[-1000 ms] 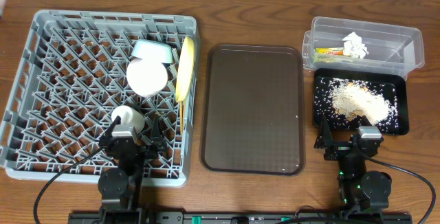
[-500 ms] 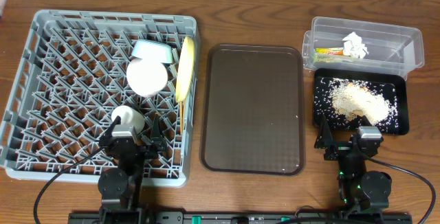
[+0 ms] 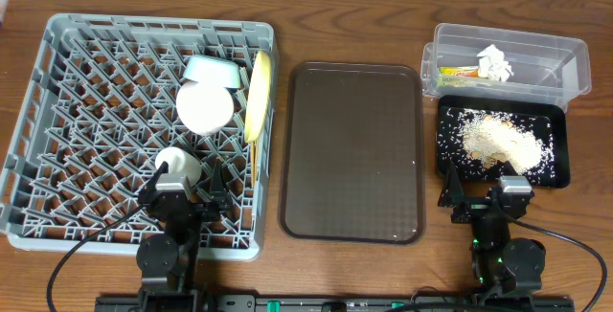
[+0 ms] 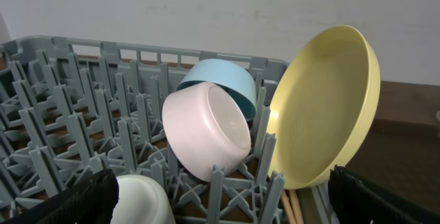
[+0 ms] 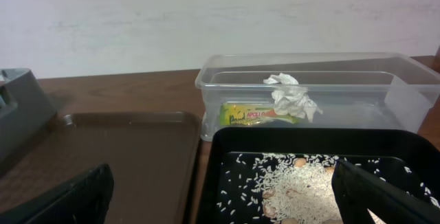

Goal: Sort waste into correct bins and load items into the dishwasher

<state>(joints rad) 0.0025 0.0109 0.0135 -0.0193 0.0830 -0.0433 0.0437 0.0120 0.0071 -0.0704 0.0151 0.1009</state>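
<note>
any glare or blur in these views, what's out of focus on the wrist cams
Overhead: even light, soft shadows, all sharp, only a faint sheen on the brown tray. Left wrist: yellow plate and white bowl clear; left pincer fingers dark and soft at the bottom corners. Right wrist: tissue crisp, mild reflections on the clear tub, right pincer fingers likewise dark.
</note>
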